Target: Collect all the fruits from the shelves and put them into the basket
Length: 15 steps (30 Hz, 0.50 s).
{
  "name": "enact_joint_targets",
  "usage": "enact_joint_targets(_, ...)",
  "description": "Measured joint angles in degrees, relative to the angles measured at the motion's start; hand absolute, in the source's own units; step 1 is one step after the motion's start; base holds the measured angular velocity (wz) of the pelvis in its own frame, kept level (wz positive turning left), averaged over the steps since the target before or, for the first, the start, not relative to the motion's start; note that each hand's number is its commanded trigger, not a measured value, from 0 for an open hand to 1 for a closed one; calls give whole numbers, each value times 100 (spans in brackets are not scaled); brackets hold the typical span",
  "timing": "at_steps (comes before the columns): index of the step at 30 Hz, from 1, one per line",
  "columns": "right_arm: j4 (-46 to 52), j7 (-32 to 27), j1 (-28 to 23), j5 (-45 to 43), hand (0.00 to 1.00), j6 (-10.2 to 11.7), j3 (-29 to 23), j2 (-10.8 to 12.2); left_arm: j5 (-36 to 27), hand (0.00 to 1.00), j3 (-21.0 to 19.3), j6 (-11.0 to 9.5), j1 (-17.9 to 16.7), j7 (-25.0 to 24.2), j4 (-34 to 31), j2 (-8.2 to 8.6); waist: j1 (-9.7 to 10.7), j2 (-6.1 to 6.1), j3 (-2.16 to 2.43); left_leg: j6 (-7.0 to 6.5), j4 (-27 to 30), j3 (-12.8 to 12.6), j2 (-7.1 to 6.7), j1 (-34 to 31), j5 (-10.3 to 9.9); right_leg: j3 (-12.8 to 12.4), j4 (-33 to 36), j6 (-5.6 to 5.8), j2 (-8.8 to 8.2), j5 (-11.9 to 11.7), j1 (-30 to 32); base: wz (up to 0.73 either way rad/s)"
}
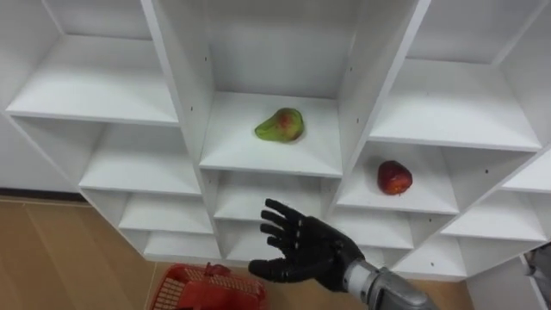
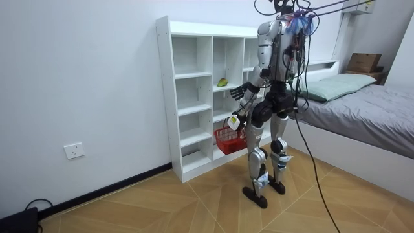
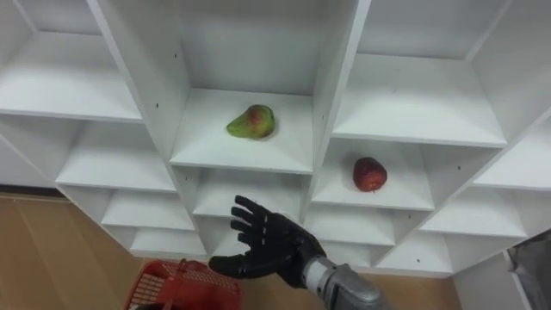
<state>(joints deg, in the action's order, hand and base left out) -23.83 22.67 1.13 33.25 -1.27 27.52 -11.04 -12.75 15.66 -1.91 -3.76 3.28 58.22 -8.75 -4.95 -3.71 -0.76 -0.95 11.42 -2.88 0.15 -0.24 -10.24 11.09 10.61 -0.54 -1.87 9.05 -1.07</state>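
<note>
Nearest, at the bottom of the eye views, is the rim of a red basket (image 1: 207, 288) of open plastic lattice. Just above it the right hand (image 1: 301, 250), black and glossy on a metal-grey wrist, hangs before the shelves with palm turned down and fingers spread straight, holding nothing. Beyond it stands the closet (image 1: 129, 95), a white unit of smooth, square-edged open compartments. In the middle column, on a shelf above the hand, lies a green pear-shaped fruit (image 1: 280, 126) with a reddish blush, on its side. One compartment to the right and one shelf lower sits a round, dark red apple (image 1: 394, 177) with a paler patch on its skin. Both fruits lie apart from the hand. The room view adds the whole stance: the robot stands upright on a wood-patterned floor (image 2: 194, 207), facing the closet, with the basket hanging at its left hand (image 2: 235, 122); how that hand grips it is too small to tell. Farther off are a grey-covered bed (image 2: 362, 110) and a white wall socket (image 2: 74, 151).
</note>
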Motion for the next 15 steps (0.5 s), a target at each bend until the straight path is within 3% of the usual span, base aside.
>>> enact_joint_targets(4,381,-40,0,-674,0,7,-8,-14,2,100,-164,-12,-48,11,0,-18,-91,-53,-34,4,-31,22,2,47,-6,-2,1,0,2,0,-39,0)
enact_joint_targets(9,737,-253,8,-1230,0,82,-33,-48,64,100,-218,-72,-92,26,57,-21,-98,-55,-33,7,-10,57,-1,30,-10,29,5,0,1,-1,-67,4)
enact_joint_targets(15,1248,-644,21,-1897,0,133,-430,-58,241,100,-389,-106,-105,-1,198,-30,-127,-63,-25,8,28,89,-3,70,-10,59,57,0,-5,-1,-114,1)
